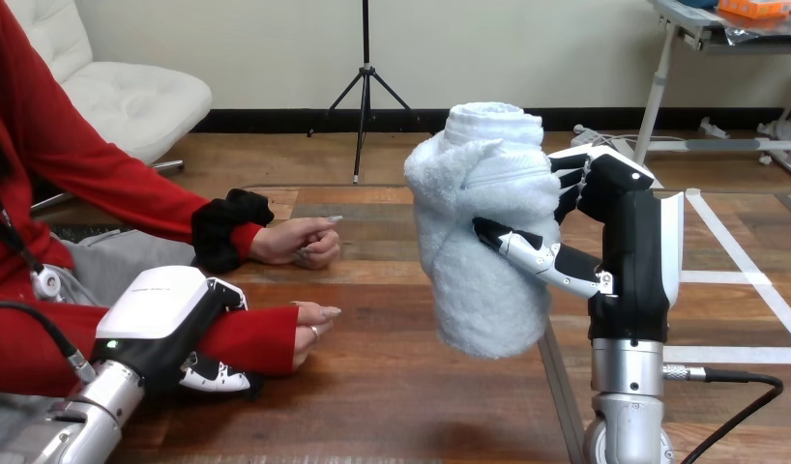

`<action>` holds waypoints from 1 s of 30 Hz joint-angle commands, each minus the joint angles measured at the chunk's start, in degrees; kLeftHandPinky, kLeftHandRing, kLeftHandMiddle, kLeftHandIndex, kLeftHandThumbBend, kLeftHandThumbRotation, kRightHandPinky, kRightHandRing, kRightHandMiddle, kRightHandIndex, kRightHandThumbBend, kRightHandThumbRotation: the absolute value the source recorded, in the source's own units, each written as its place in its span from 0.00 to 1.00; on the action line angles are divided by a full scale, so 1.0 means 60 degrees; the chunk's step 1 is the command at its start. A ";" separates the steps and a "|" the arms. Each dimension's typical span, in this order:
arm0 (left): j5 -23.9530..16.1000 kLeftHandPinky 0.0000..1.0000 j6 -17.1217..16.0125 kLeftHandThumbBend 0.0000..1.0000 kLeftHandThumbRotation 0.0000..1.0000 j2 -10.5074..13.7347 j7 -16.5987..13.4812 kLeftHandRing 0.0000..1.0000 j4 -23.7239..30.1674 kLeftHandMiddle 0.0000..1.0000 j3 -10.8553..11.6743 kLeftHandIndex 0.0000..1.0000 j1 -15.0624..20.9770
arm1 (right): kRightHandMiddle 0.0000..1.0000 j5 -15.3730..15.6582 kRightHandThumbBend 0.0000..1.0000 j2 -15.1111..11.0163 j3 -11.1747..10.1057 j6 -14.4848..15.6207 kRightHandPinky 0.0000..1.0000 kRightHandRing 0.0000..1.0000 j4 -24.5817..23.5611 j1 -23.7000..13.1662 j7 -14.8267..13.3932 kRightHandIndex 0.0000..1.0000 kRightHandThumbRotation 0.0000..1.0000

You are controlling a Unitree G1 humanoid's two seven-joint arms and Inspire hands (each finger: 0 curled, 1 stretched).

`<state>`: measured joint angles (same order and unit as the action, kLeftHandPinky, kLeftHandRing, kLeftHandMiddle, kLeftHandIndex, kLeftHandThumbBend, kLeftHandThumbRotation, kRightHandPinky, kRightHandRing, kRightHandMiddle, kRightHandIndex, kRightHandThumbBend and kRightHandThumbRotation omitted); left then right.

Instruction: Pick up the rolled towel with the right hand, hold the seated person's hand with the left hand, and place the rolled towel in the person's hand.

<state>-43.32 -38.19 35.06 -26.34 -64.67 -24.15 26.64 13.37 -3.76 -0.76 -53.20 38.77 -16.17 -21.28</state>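
Left hand is clamped round the forearm just behind the person's nearer hand, which rests on the tabletop. Right of that hand, well apart, the right hand grips the rolled towel upright, lifted clear. Pickup and hold look done; placing remains.

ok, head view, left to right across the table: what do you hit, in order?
left hand, on the person's forearm → the person's nearer hand → rolled towel → right hand, gripping the towel. The person's farther hand overlaps the nearer one sideways, so it's left out.
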 commanded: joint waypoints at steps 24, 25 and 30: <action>0.0504 0.27 -0.0598 0.80 0.09 0.0324 0.0513 0.30 0.1027 0.34 0.0113 0.34 -0.0461 | 0.34 0.0237 0.76 0.0118 -0.0087 0.0120 0.19 0.24 0.0245 -0.0791 -0.0267 0.39 0.00; 0.0526 0.27 -0.0608 0.79 0.09 0.0345 0.0512 0.30 0.1104 0.34 0.0132 0.34 -0.0491 | 0.34 0.0283 0.76 0.0105 -0.0081 0.0142 0.19 0.24 0.0325 -0.0826 -0.0304 0.39 0.00; 0.0606 0.27 -0.0632 0.80 0.10 0.0413 0.0559 0.30 0.1396 0.34 0.0222 0.35 -0.0609 | 0.35 0.0462 0.77 0.0008 -0.0041 0.0118 0.20 0.24 0.0694 -0.0982 -0.0416 0.40 0.00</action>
<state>-40.69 -40.50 37.59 -23.56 -59.81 -23.22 23.44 15.42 -3.50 -0.74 -52.30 41.25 -16.36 -22.73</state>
